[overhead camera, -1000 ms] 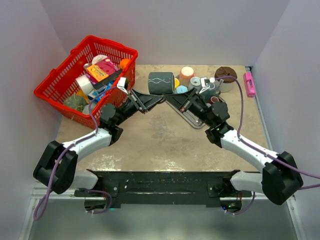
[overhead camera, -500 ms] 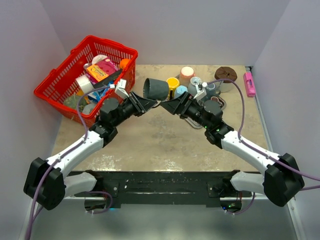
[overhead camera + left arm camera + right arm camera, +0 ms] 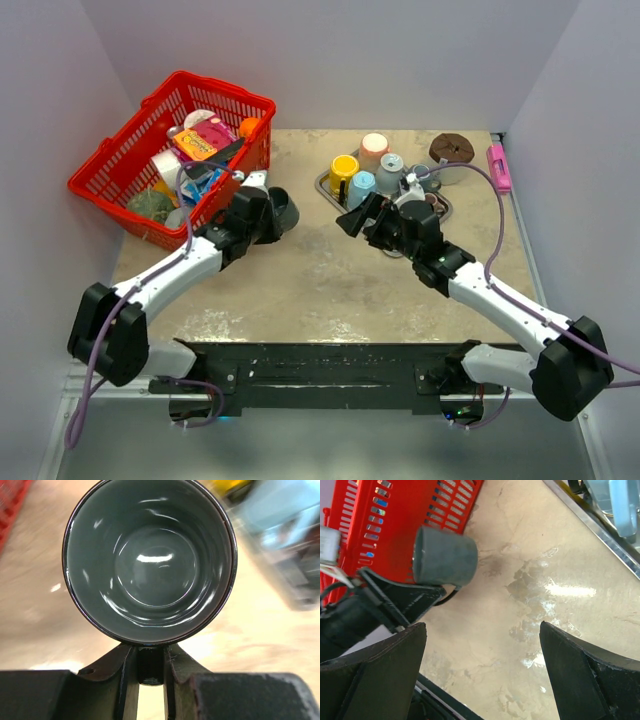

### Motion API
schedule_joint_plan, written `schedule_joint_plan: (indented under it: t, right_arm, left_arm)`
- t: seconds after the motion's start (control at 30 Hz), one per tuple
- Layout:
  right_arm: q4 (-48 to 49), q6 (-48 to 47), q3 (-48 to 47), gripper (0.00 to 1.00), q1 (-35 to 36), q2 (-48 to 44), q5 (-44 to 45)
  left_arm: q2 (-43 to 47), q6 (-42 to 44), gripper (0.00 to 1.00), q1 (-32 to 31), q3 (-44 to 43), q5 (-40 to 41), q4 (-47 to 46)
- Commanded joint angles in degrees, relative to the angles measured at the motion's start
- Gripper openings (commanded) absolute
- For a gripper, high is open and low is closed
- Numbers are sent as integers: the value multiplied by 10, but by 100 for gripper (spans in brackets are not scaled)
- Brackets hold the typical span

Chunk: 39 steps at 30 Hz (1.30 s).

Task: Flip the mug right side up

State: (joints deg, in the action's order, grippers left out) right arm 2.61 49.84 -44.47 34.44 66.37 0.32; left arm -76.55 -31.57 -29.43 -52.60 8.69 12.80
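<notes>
I have my left gripper pinched narrowly on the grey mug just beside the red basket, while my right gripper gapes wide near the tray of cups.

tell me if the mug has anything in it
Empty. The left wrist view looks straight into the mug and shows only its bare glossy bottom.

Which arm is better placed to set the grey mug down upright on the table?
Left. The left gripper pinches the mug by its handle; the right gripper is open, apart from it.
</notes>
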Motion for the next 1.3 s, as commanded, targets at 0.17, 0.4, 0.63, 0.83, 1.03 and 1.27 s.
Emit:
schedule_joint_plan:
  t: [0.17,0.4,0.63,0.83,1.03,1.27]
  right_arm:
    - [-42,-36,-31,99,-8,-18,27]
    - [-43,-41,-27,99,-17,-14,18]
    - [-40,-41,-32,99,-22,2,1]
    - [-39,-38,-33,99,-23,6,-2]
    - [-45,-38,-34,99,-23,3,-2]
    - [-54,-51,-40,99,-23,6,-1]
  left_arm:
    - [-75,42,0,-3,-64,166,45]
    - [-105,13,0,-4,-55,241,72]
    - [-98,-19,0,-4,-19,239,64]
    - [-114,-33,0,-2,-8,240,70]
    - [-112,-42,27,-1,5,242,66]
    - [-88,-43,75,-1,-1,238,74]
